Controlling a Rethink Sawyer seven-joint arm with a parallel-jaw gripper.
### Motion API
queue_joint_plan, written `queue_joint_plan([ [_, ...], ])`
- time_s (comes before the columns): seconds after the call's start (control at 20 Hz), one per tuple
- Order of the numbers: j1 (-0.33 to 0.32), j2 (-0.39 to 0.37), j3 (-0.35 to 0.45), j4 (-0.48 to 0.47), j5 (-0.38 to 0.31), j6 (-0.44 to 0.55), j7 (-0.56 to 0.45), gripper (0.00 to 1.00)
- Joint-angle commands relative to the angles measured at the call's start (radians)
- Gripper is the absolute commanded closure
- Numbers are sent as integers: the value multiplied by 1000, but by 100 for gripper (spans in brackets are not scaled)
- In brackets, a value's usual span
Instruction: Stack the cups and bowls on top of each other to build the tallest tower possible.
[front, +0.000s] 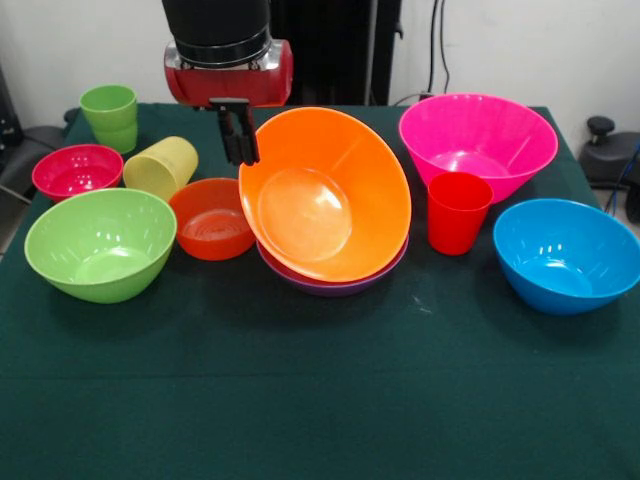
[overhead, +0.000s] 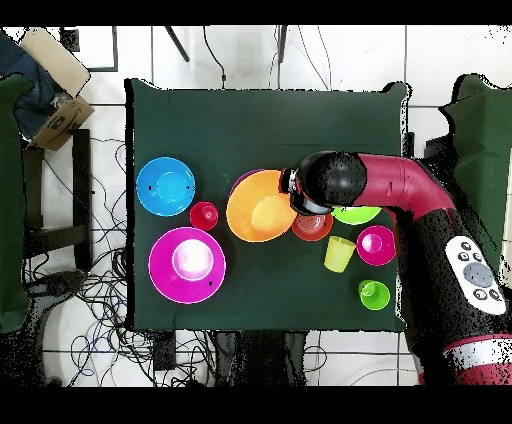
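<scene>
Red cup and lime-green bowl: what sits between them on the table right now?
In the front view, the tilted orange bowl resting on the purple bowl and the small red-orange bowl lie between the red cup and the lime-green bowl.

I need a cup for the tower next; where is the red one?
In the front view the red cup stands upright right of centre, between the tilted orange bowl and the blue bowl, just before the pink bowl.

A dark green tablecloth, a cardboard box beside the table
</scene>
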Motion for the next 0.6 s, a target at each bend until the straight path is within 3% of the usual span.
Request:
queue_joint_plan([
  [0.05, 26, 26, -28, 40, -77, 28, -89, 100],
  [0.15, 29, 22, -34, 43, -78, 18, -74, 100],
  [0.2, 29, 21, -29, 43, -89, 23, -103, 0],
  [0.35, 44, 20, -49, 37, -93, 24, -66, 0],
  [0.4, 55, 25, -73, 27, -71, 22, 5, 0],
  [0.55, 38, 26, -38, 20, -90, 49, -112, 0],
  [0.6, 39, 24, -43, 24, -86, 41, -95, 0],
])
